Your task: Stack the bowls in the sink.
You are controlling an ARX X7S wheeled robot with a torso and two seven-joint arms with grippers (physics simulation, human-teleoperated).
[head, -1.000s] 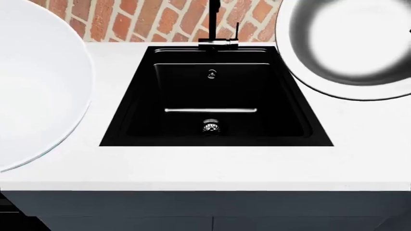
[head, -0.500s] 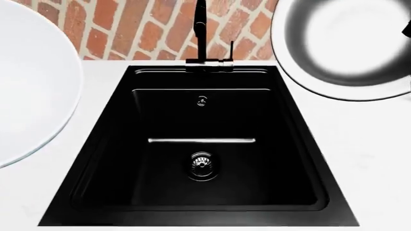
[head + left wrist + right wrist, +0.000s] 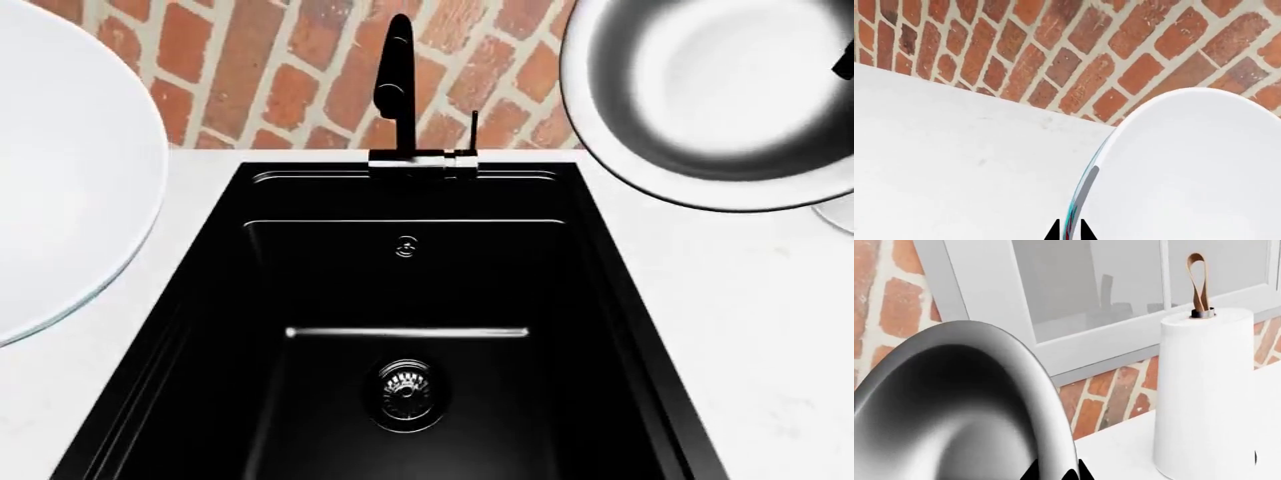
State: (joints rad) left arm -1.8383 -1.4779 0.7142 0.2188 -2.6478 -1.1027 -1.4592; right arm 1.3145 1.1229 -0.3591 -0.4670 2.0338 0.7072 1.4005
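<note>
White bowl (image 3: 60,180), silver bowl (image 3: 721,90) above sink (image 3: 400,330).

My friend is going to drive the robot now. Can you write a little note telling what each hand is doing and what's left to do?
Left gripper: shut on the white bowl's rim, held up at the sink's left.
Right gripper: shut on the silver bowl's rim, held up at the sink's right, near the paper towel roll.
The sink holds nothing but its drain.
Done: both bowls picked up.
Left: set one bowl in the basin, probably the white one, then nest the other inside.
</note>
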